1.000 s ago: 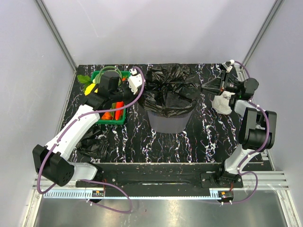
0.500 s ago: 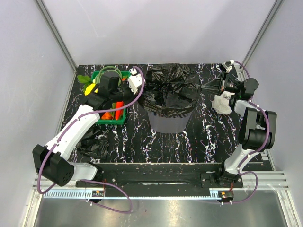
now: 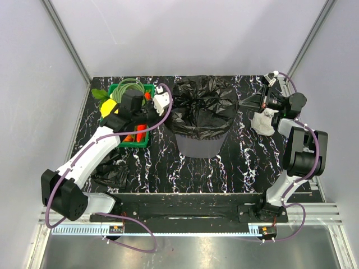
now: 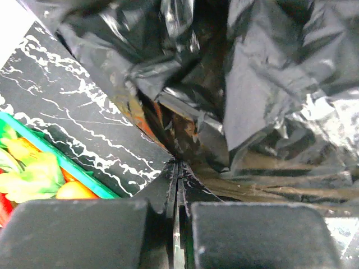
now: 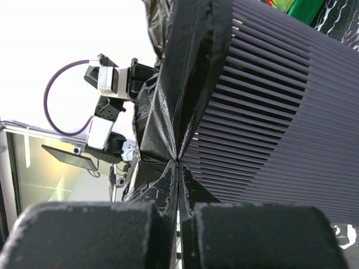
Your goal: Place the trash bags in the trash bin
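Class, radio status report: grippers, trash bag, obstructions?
Left gripper, right gripper: both shut on trash bag. Bag draped over trash bin rim. Second bag loose on table.

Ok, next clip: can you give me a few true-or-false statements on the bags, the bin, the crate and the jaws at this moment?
1. A black bag is draped over the rim of the bin. True.
2. Both arms' jaws stand open. False: both are shut on the bag's film.
3. A second bag lies on the table by the left arm. True.
4. The crate is empty. False: it holds colourful produce.
5. The crate stands to the right of the bin. False: it stands to the bin's left.
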